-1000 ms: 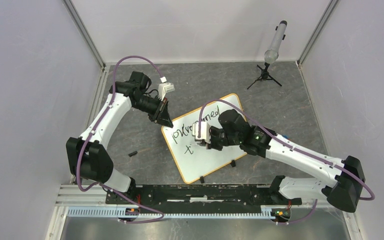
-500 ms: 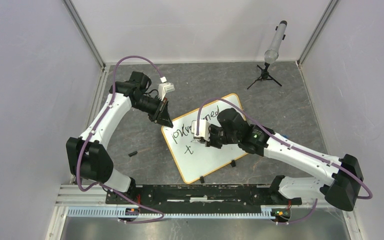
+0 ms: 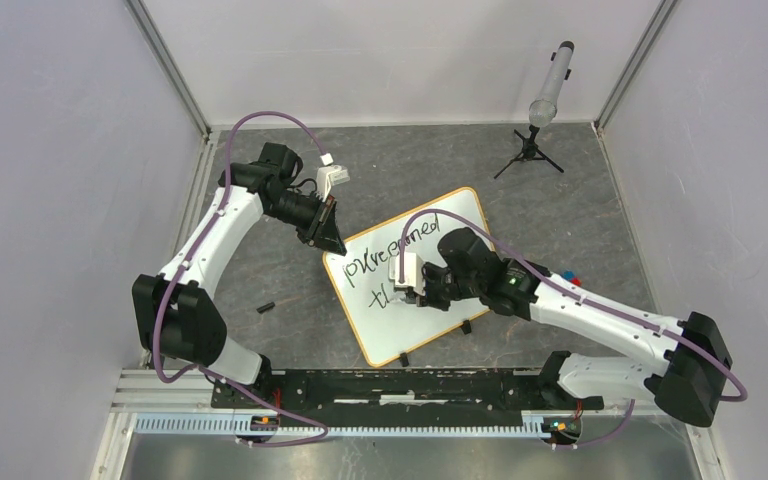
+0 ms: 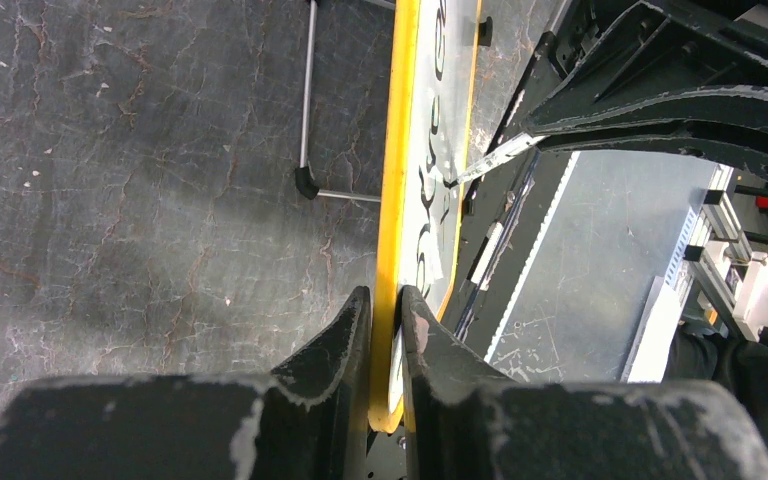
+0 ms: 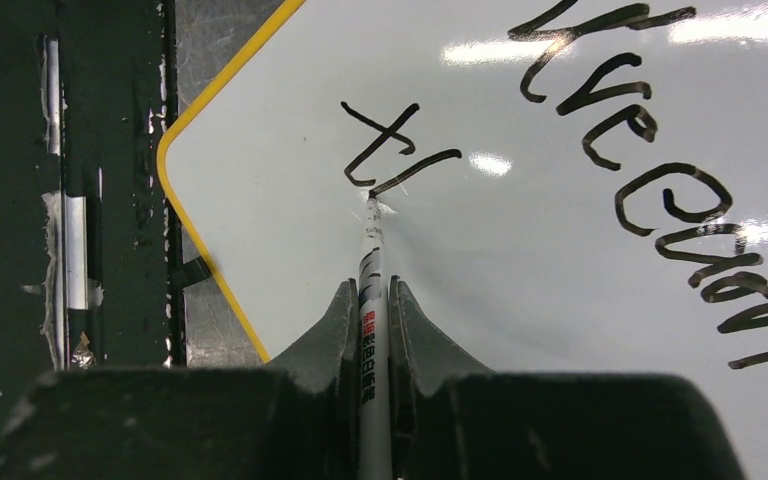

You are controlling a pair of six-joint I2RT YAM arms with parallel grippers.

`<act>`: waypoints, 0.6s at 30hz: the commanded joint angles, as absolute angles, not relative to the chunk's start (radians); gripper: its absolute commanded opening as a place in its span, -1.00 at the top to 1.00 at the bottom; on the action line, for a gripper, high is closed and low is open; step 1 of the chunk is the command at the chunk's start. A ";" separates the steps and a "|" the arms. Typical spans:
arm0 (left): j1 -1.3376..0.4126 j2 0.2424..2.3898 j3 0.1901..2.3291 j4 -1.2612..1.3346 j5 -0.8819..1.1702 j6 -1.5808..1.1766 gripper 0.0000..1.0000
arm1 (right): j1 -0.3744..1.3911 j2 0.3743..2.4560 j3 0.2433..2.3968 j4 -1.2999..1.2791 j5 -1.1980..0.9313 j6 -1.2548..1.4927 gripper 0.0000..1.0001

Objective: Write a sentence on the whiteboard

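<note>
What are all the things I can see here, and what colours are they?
whiteboard: one, white with orange frame, middle of the table
writing: two lines, black, on the whiteboard
marker: one, white body, tip on the whiteboard
tube on tripod: one, grey on black, far right corner
small piece: one, black, on the table left of the whiteboard
small bits: red and blue, right of the whiteboard, partly hidden
table: one, dark grey
left gripper: one, black, shut on the whiteboard's corner
right gripper: one, black, shut on the marker
</note>
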State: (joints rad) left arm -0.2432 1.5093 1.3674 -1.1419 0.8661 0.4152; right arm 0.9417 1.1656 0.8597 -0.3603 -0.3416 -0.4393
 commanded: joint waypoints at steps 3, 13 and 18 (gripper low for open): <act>-0.244 1.498 1.365 -1.118 0.854 0.426 0.95 | 0.944 1.149 0.837 -0.357 -0.347 -0.428 1.00; -0.244 1.502 1.367 -1.118 0.854 0.426 0.95 | 0.941 1.170 0.913 -0.341 -0.299 -0.430 1.00; -0.244 1.503 1.362 -1.118 0.855 0.429 0.95 | 0.929 1.187 0.927 -0.336 -0.290 -0.433 1.00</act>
State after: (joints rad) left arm -0.2432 1.5093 1.3674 -1.1419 0.8669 0.4152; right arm 0.9405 1.1706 0.8768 -0.3649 -0.3325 -0.4335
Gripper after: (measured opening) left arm 0.205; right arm 0.144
